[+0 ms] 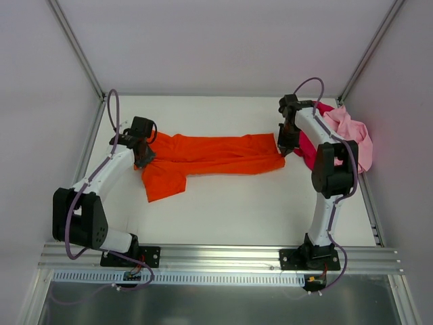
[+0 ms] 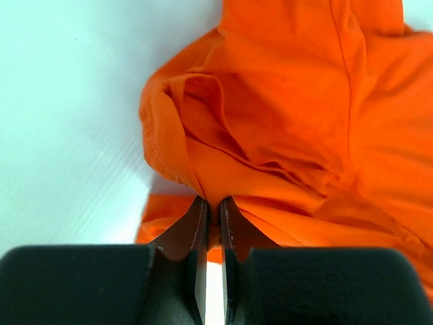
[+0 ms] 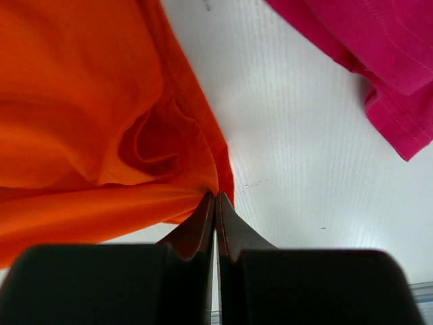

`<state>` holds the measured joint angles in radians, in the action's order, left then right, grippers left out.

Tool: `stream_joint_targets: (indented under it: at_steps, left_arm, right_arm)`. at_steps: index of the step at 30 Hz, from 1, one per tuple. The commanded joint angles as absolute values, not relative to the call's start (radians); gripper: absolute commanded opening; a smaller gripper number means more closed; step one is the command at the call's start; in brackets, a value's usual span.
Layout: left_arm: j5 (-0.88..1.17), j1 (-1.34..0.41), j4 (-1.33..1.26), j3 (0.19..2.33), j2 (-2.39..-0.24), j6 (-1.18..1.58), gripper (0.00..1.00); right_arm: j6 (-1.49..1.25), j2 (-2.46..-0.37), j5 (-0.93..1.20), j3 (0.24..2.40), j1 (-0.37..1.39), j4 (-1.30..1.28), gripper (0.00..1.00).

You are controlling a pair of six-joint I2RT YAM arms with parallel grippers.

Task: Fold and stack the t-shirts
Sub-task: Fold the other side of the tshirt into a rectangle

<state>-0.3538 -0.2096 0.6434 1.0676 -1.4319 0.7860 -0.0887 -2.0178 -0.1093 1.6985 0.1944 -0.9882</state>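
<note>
The orange t-shirt lies stretched left to right across the middle of the table, one sleeve hanging toward the near left. My left gripper is shut on its left end; bunched orange cloth is pinched between the jaws. My right gripper is shut on its right edge, with the orange hem caught at the fingertips. The crimson t-shirt lies crumpled at the right behind my right arm, and also shows in the right wrist view. The pink t-shirt lies on it at the far right.
White enclosure walls with metal posts stand around the white table. An aluminium rail runs along the near edge, carrying both arm bases.
</note>
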Motion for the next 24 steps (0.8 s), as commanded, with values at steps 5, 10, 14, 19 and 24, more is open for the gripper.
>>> stream_joint_targets:
  at_steps: [5,10,14,19,24]
  left_arm:
    - [-0.425,-0.126,0.707,1.095,-1.336,0.758,0.0]
    - [-0.428,-0.091,0.712,1.107,-1.316,0.739,0.0]
    - [-0.437,-0.074,0.719,1.135,-1.316,0.726,0.0]
    - [-0.428,-0.064,0.715,1.167,-1.328,0.712,0.0]
    - [-0.413,-0.064,0.681,1.215,-1.4,0.703,0.0]
  right_arm:
    - [-0.147,-2.036,-0.207,1.744,0.126,-1.062,0.01]
    - [-0.152,-2.048,-0.206,1.775,0.112,-1.058,0.01]
    - [-0.147,-2.065,-0.216,1.818,0.11,-1.075,0.01]
    - [-0.144,-2.083,-0.17,1.873,0.109,-1.068,0.01]
    - [-0.147,-2.135,-0.104,1.986,0.11,-1.075,0.01]
